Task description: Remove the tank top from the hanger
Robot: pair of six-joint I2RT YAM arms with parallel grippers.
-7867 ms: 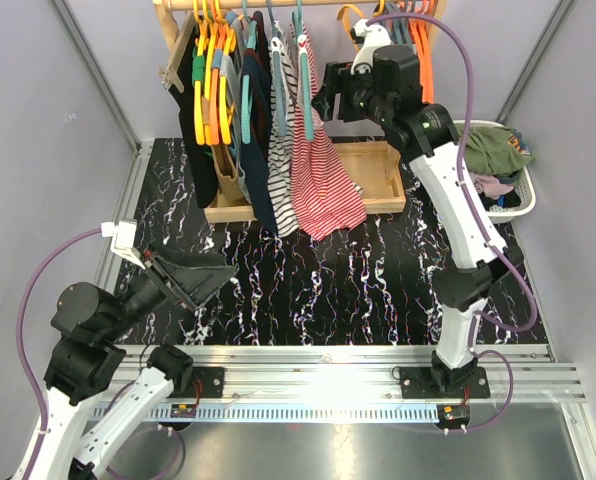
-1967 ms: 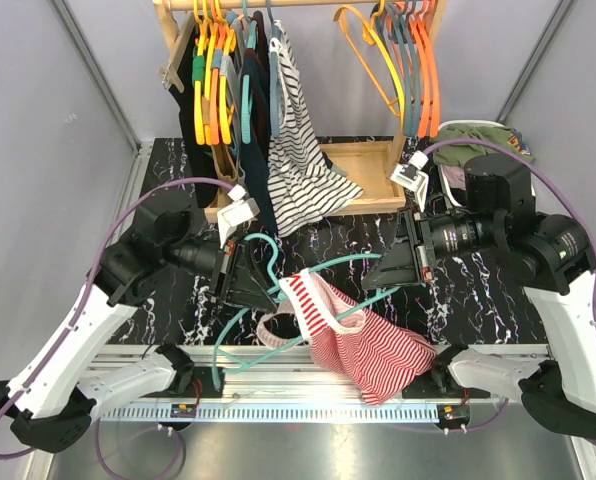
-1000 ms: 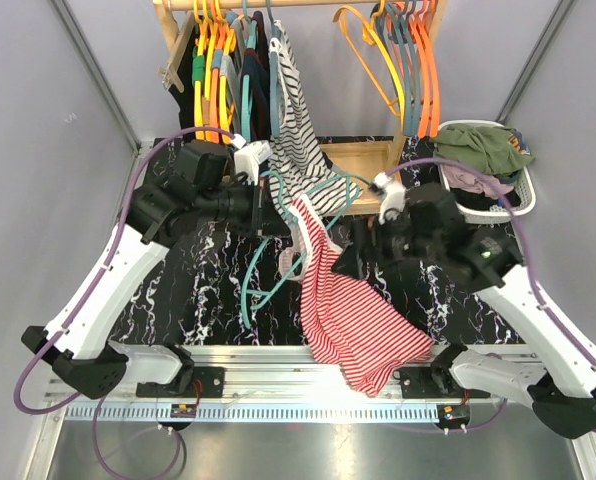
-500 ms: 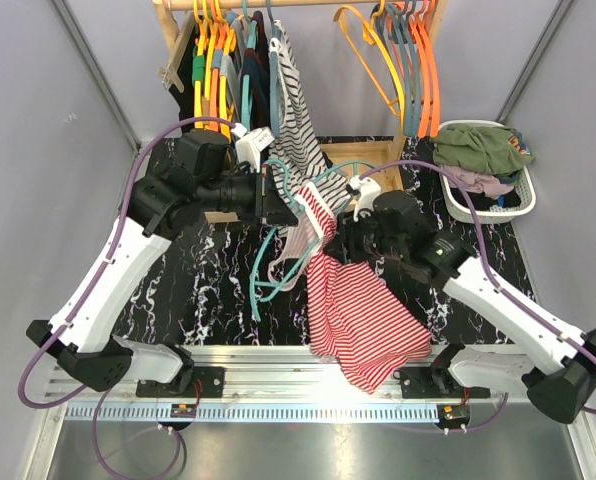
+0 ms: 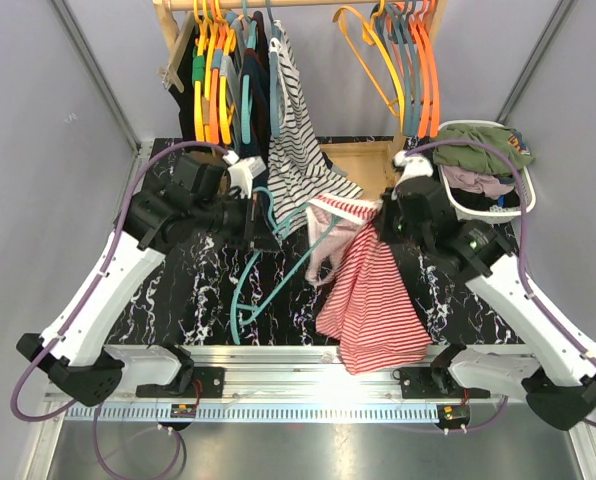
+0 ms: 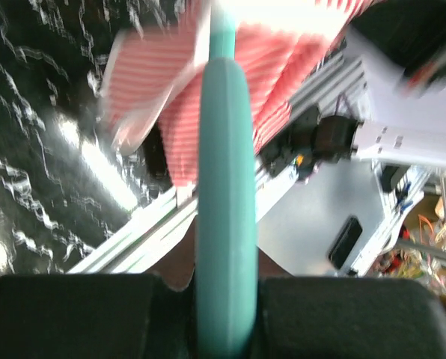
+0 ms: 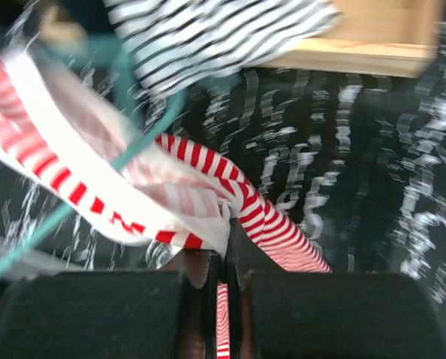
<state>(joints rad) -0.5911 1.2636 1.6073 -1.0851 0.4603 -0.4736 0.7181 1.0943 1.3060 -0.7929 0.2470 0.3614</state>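
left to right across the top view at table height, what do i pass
left gripper → hanger → tank top → basket

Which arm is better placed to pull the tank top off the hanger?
Right. The right tool is shut on the tank top and can likely draw it clear, while the left tool grips the teal hanger.
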